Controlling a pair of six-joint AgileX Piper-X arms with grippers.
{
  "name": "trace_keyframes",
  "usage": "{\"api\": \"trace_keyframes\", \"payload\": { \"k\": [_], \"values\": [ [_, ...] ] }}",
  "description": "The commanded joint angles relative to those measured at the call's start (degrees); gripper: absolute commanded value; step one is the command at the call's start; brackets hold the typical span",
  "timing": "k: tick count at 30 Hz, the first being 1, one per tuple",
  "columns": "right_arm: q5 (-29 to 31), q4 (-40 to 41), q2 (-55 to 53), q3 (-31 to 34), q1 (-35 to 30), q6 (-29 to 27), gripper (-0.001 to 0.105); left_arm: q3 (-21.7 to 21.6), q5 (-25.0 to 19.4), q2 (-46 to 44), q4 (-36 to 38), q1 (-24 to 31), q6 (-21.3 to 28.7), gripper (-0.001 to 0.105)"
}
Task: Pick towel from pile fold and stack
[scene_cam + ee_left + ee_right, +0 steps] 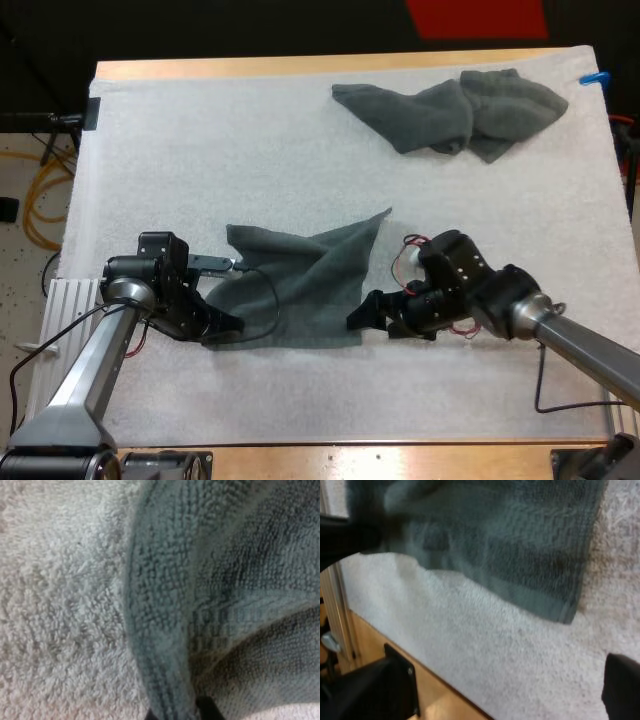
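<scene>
My left pincer (pixel 225 325) looks pinched on the towel (pixel 300 285), at one corner. My right pincer (pixel 360 316) is wide, just beside the other corner. The towel is soft and floppy, so grab its corners. The pile (pixel 450 112) lies far beyond both pincers on the worktop (pixel 180 160).

On mat (pixel 200 150): spread towel (pixel 300 285), left hand (pixel 225 325), right hand (pixel 362 315) at near corners; crumpled towel (pixel 450 115) far right.
</scene>
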Motion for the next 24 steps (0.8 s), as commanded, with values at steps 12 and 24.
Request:
{"api": "trace_keyframes", "payload": {
  "k": [12, 24],
  "values": [
    [-7.25, -9.36, 11.44, -0.16, 0.09, 5.36, 0.079, -0.09, 0.99, -0.34, 0.05, -0.10, -0.66, 0.000],
    [-10.67, -23.37, 18.14, -0.16, 0.09, 16.63, 0.076, -0.09, 0.96, -0.34, 0.05, -0.10, -0.66, 0.000]
  ]
}}
